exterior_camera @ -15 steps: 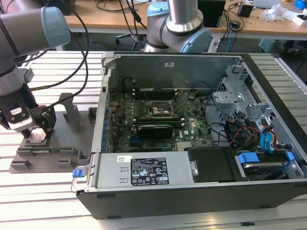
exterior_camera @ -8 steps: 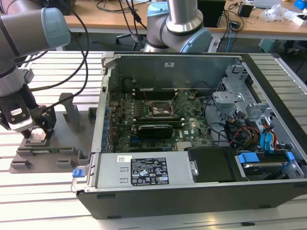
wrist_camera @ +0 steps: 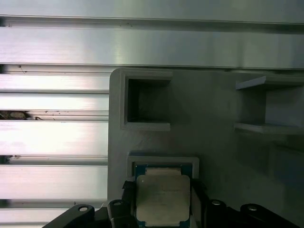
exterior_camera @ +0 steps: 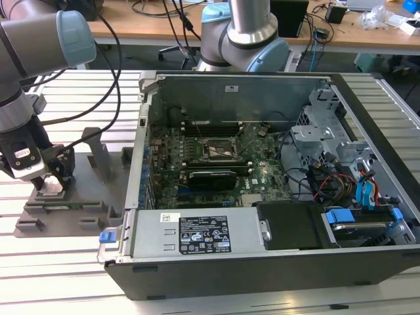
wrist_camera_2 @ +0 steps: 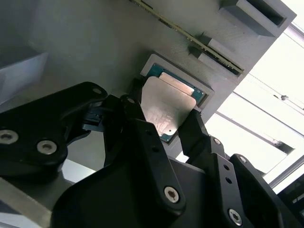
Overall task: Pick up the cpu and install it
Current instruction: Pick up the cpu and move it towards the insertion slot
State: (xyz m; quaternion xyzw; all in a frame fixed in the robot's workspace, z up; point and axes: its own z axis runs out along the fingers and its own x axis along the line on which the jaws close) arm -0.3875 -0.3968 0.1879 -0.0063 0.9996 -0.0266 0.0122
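The cpu (wrist_camera_2: pixel 165 105), a flat square chip with a pale silver top, lies in a square recess of the grey fixture block (wrist_camera_2: pixel 90 47). My gripper (wrist_camera_2: pixel 164 118) stands over it, and its black fingers (wrist_camera_2: pixel 134 110) press against two opposite edges of the chip. The first wrist view has the cpu (wrist_camera: pixel 163 197) between the same fingertips, gripper (wrist_camera: pixel 163 202) low over the block (wrist_camera: pixel 218 118). In the exterior view my gripper (exterior_camera: pixel 49 180) is down on the fixture (exterior_camera: pixel 85 197) at that view's left, well away from the motherboard's socket frame (exterior_camera: pixel 222 149) inside the open computer case (exterior_camera: pixel 262 275).
The fixture has other pockets and raised slots (wrist_camera: pixel 147 102) around the chip's recess. It rests on a slatted aluminium table (exterior_camera: pixel 65 262). A long black card (exterior_camera: pixel 211 177) sits on the motherboard below the socket. Another arm's base (exterior_camera: pixel 243 33) stands behind the case.
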